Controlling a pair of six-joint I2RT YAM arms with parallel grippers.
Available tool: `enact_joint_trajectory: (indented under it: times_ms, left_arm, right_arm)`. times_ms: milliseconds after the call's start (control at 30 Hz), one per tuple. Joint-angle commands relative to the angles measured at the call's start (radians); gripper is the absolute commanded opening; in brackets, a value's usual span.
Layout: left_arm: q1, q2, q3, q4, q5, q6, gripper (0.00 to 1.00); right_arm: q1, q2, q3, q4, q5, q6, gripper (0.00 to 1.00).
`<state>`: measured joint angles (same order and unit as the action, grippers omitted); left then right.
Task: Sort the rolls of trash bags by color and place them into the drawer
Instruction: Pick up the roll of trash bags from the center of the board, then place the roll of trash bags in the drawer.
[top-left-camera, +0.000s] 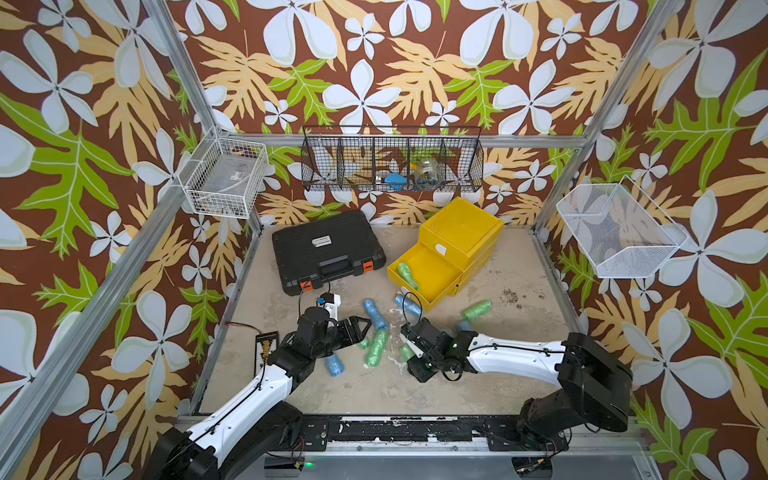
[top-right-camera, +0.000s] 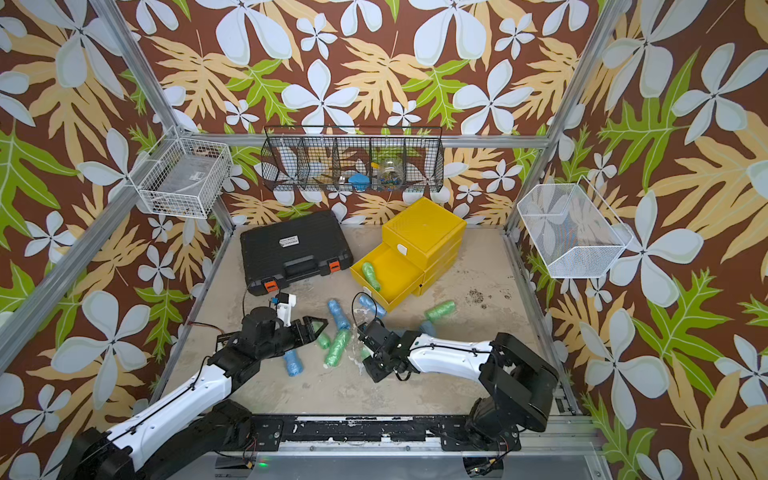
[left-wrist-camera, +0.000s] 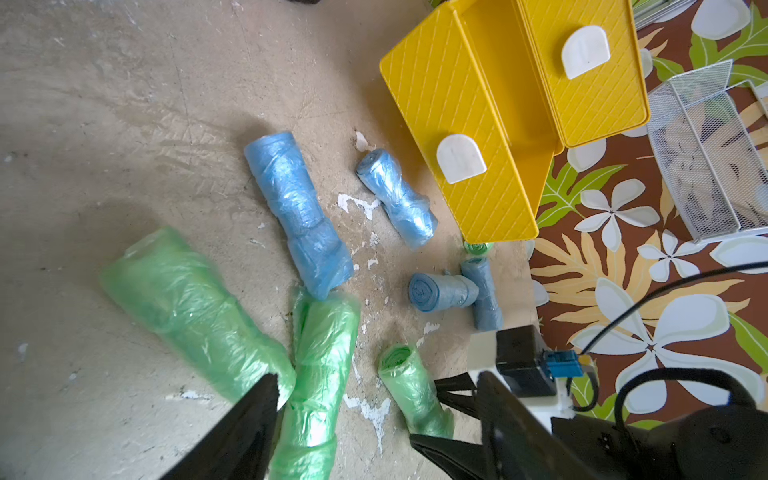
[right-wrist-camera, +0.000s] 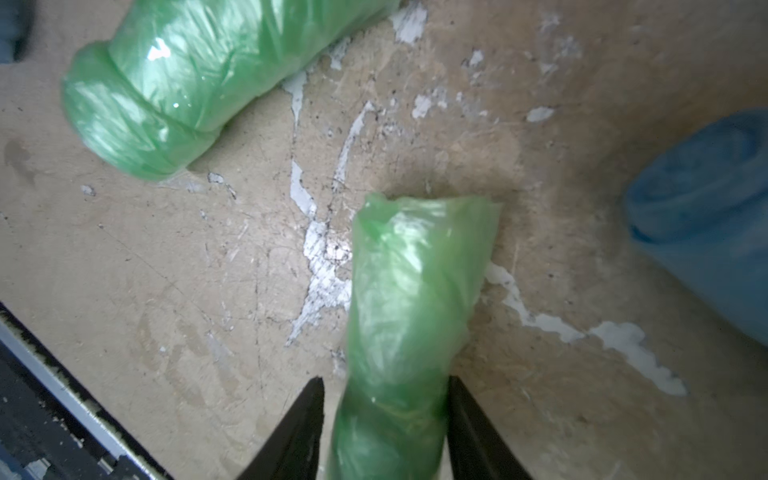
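Bare tabletop (top-left-camera: 374, 395) is stretching open across the lower middle in both top views, and right of the yellow drawer unit (top-left-camera: 461, 232). Scattered rolls (top-left-camera: 377, 347) are crowding the centre. The black case (top-left-camera: 328, 249) is blocking the stretch left of centre. The pulled-out drawer (top-left-camera: 432, 270) is gaping upward, one green roll (top-left-camera: 406, 274) lying inside.

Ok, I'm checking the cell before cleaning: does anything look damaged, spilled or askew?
Yes. The beige tabletop is chipped to white patches near its middle, and dark specks lie scattered beside the yellow plastic drawer unit. The unit itself sits askew to the table edges.
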<state>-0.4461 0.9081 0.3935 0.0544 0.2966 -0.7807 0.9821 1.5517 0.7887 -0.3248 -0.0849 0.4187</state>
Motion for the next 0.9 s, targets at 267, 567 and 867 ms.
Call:
enact_joint_trajectory:
  times_ms: [267,567,867]
  left_arm:
    - [0.002,-0.011,0.024,0.013,0.001,0.006,0.82]
    - [0.003,0.028,0.15,0.001,0.006,0.013,1.0]
    - [0.003,0.111,0.26,0.005,0.044,0.037,1.0]
  right_arm:
    - [0.021,-0.025,0.197,-0.101,0.096,-0.041,0.25]
    - [-0.142,0.008,0.528,-0.246,0.145,-0.195,0.23]
    - [-0.313,0.174,0.81,-0.317,0.203,-0.324,0.23]
